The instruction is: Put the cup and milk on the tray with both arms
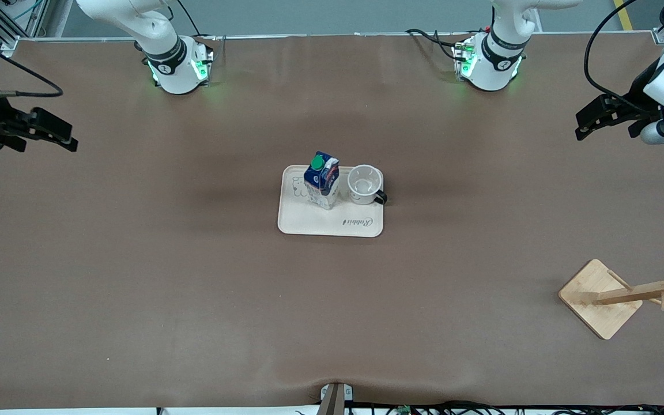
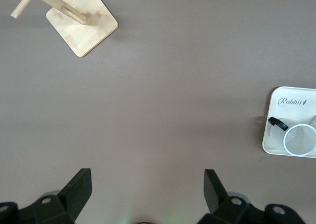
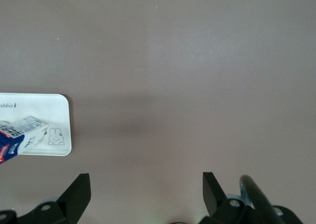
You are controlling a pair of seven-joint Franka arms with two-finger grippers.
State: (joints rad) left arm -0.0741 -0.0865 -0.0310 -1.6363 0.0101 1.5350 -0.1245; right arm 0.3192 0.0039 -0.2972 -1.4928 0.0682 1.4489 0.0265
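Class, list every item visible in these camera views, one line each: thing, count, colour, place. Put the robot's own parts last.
tray: one, cream, middle of the table.
milk: one, blue carton with green cap, upright on the tray.
cup: one, white with black handle, on the tray beside the milk, toward the left arm's end.
wooden rack: one, light wood, left arm's end, nearer the front camera than the tray.
table: one, brown.
left gripper: one, black, open, waiting over its table end.
right gripper: one, black, open, waiting over its table end.

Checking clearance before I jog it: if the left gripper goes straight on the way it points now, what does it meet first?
Probably the bare table: the left gripper points down at it, with nothing between its open fingers.
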